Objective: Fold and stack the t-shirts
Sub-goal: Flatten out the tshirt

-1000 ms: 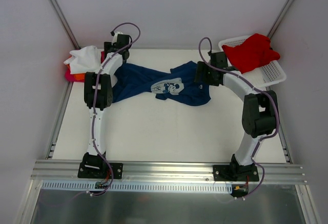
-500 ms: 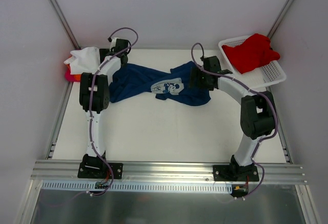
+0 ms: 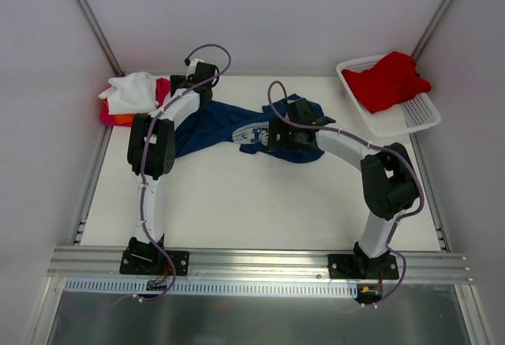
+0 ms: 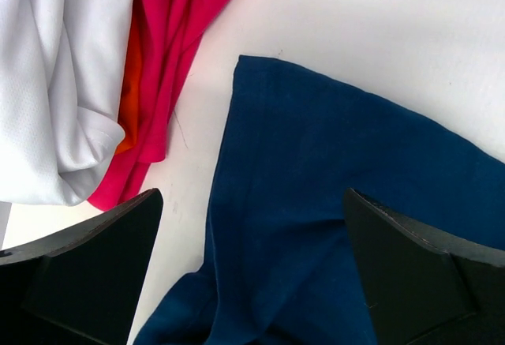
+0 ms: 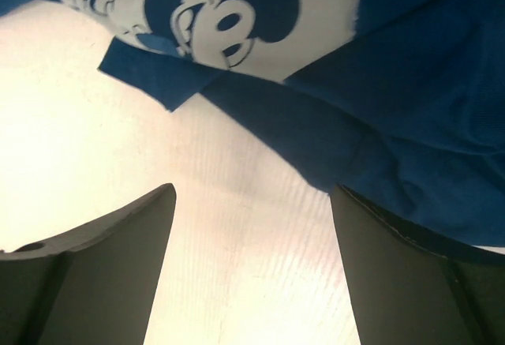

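5 t-shirts show from overhead, and 3 look folded and stacked already — the job reads as past its middle. A navy t-shirt (image 3: 221, 122) lies twisted and rumpled across the far middle of the white table (image 3: 237, 203), its white cartoon print (image 3: 251, 133) facing up. At the far left corner sits a folded stack: a white t-shirt (image 3: 130, 88) on top, a magenta t-shirt (image 3: 163, 91) beside and under it, and a sliver of an orange t-shirt (image 3: 120, 118) between them. These 3 look folded and stacked, if not quite neatly. A red t-shirt (image 3: 387, 80) is draped in a white lattice basket (image 3: 414, 116) at the far right corner, not yet taken out.

The left gripper (image 4: 252, 274) hovers over the navy shirt's left end, jaws spread wide and holding nothing. Its wrist camera shows a navy corner lying flat near the magenta cloth, with a strip of bare table between them. The right gripper (image 5: 252, 266) hangs over an edge of the shirt just beside the print, jaws likewise spread and empty, with bare table between its fingers.

Left to do, as I judge it: smooth and fold the navy shirt, fetch the red one from the basket, fold it, and add both to the stack at the left.
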